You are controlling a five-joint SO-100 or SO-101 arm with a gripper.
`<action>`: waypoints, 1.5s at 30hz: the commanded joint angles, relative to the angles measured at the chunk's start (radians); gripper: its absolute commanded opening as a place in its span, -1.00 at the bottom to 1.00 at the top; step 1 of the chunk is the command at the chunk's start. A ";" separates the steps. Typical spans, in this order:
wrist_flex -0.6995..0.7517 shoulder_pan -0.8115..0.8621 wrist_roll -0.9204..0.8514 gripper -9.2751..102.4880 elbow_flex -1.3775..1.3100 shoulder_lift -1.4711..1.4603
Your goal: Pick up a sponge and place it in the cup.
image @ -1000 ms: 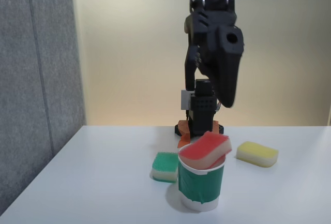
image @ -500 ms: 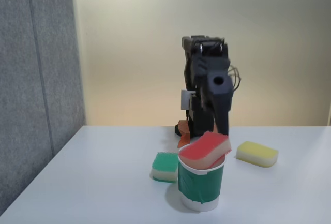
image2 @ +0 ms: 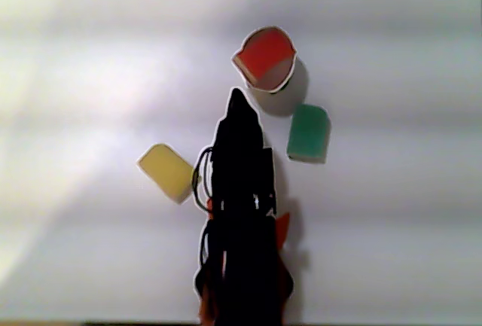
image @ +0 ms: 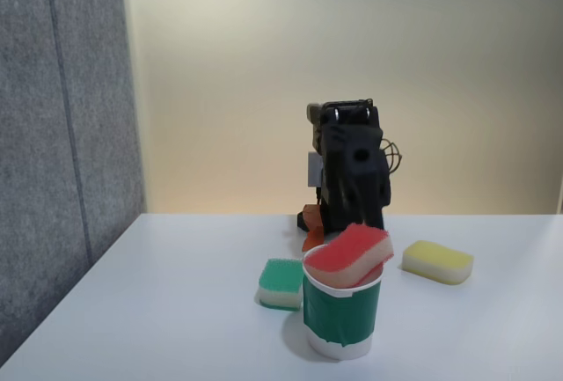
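The sponge point(image: 348, 255), red top over cream base, sits in the mouth of the cup point(image: 342, 315), and we can see it tilted, one end poking up above the rim rather than sunk right down. From the other view, looking down, the red face point(image2: 263, 55) fills most of the cup's opening point(image2: 288, 77). So we judge the placing done: the sponge is in, nothing is holding it, and the cup stands upright on the white table point(image: 176, 311).

The arm point(image: 350, 170) is folded low over its base behind the cup, well clear of it. From above, the gripper point(image2: 238, 104) points toward the cup with its tip just short of the rim. It reads as one dark shape against the bright table, so we cannot tell whether the fingers are spread or pressed together.

The green-topped sponge point(image: 281, 282) lies just beside the cup, the yellow sponge point(image: 437, 260) farther off, both untouched on the table. What's left, as we judge it, is only for the arm to settle at rest
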 commanded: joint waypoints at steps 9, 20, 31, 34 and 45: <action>0.207 0.025 -0.025 -0.83 0.060 0.066; 0.477 0.023 -0.029 -0.83 0.060 0.066; 0.592 -0.011 0.037 -0.83 0.060 0.066; 0.592 -0.015 0.035 -0.83 0.060 0.066; 0.592 -0.017 0.035 -0.83 0.060 0.066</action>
